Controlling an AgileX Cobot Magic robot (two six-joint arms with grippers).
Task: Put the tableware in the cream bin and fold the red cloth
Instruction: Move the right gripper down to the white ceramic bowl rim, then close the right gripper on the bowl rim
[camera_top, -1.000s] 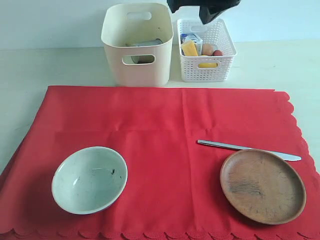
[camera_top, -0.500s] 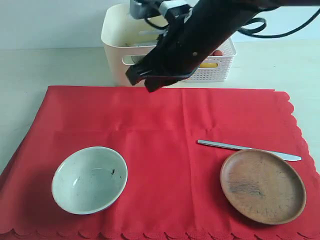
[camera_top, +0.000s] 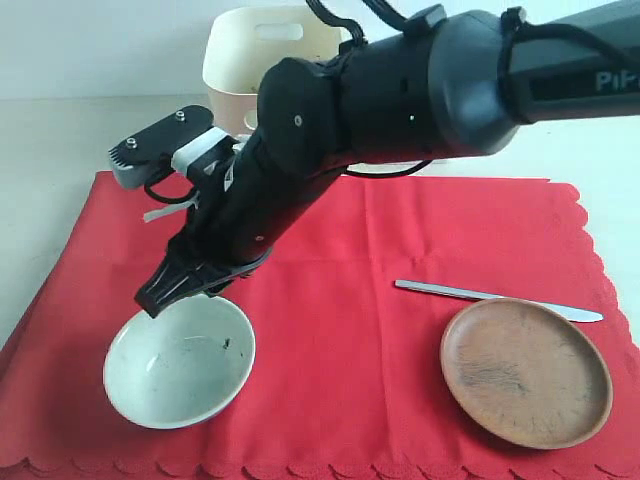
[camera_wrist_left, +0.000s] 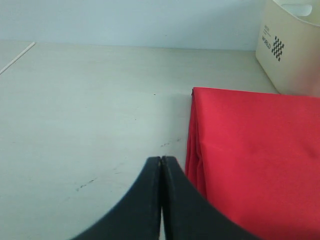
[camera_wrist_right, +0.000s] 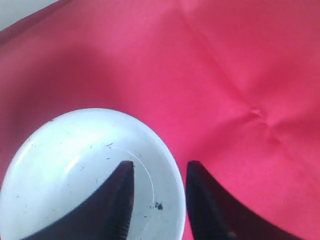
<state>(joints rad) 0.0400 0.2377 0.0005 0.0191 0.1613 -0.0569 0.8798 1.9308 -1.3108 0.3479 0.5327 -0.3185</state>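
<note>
Two pincers in view: your right pincer (camera_wrist_right: 159, 170) is hanging part-open, jaws above rim of the bowl (camera_top: 180, 365) on the red cloth (camera_top: 420, 230), nr left edge of the counter (camera_top: 40, 140); left pincer (camera_wrist_left: 161, 162) is hanging shut.

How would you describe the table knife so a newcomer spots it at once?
Find the large red cloth. On its right side in the exterior view sits a round brown wooden plate; the metal table knife lies flat along the plate's far rim. It is the only slim, silvery thing there.
</note>
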